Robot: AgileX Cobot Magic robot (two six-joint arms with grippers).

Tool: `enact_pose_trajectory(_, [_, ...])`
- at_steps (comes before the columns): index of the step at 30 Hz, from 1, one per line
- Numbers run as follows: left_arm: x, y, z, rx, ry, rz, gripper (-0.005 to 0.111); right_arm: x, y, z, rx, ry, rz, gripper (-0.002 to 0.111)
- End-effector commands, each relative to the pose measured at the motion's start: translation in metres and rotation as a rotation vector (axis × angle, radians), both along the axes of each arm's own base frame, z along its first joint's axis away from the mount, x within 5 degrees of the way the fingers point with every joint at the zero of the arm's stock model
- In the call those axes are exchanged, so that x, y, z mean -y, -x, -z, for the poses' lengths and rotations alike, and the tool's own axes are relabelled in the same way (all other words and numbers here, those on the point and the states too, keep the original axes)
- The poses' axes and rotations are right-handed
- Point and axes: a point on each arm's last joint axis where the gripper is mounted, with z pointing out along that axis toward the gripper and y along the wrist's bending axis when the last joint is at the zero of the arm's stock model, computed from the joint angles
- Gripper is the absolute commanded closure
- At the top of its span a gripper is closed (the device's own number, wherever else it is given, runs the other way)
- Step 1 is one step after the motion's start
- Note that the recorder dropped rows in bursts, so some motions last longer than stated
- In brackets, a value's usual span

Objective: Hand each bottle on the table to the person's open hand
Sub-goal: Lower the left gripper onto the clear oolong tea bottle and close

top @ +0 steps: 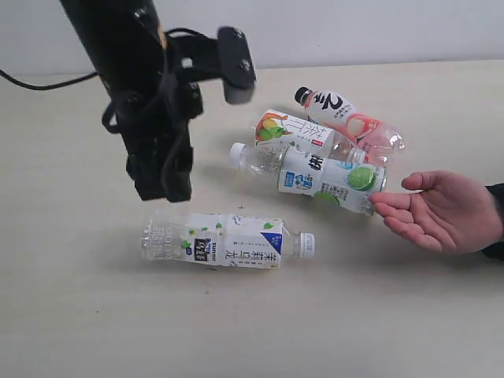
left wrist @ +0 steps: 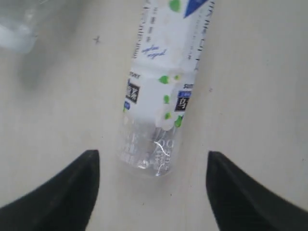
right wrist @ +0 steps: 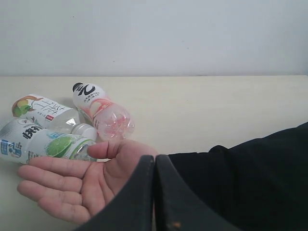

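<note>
Four bottles lie on the table (top: 79, 315). The green-leaf bottle (top: 228, 242) lies alone at the front, its white cap toward the person's open hand (top: 445, 209). My left gripper (top: 163, 179) hovers open just above its clear base end; in the left wrist view that bottle (left wrist: 161, 96) lies ahead of the open gripper (left wrist: 152, 155), its base level with the fingertips. The lime bottle (top: 315, 173), fruit bottle (top: 295, 134) and peach bottle (top: 346, 114) lie clustered by the hand. My right gripper (right wrist: 154, 158) is shut and empty, raised behind the hand (right wrist: 91, 178).
The person's dark sleeve (right wrist: 250, 178) lies beside my right gripper. The lime bottle (right wrist: 43, 142) touches the fingertips of the hand. A black cable (top: 47, 81) trails off the left arm at the back left. A pale wall runs behind the table.
</note>
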Motion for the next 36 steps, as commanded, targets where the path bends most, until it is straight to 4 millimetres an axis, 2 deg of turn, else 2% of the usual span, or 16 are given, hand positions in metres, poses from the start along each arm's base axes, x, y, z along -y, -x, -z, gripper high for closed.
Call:
enact_pose_trajectory(1, [0.022, 0.005, 0.017, 0.028, -0.027, 0.118, 0.033, 0.000, 0.000, 0.001, 0.003, -0.001, 0.004, 0.108])
enact_pose_trajectory(5, [0.030, 0.005, 0.034, -0.064, 0.001, 0.020, 0.020, 0.000, 0.000, 0.001, 0.003, -0.003, 0.002, 0.108])
enact_pose_trajectory(8, [0.032, 0.004, 0.042, -0.078, -0.011, 0.014, 0.015, 0.000, 0.000, 0.001, 0.003, -0.003, 0.002, 0.108])
enact_pose_trajectory(20, [0.041, -0.007, 0.093, -0.125, -0.085, -0.022, 0.016, 0.000, 0.000, 0.000, 0.010, -0.004, 0.002, 0.108])
enact_pose_trajectory(36, [0.048, -0.015, 0.125, -0.109, -0.080, -0.020, 0.016, 0.000, 0.000, 0.000, 0.010, -0.004, 0.002, 0.108])
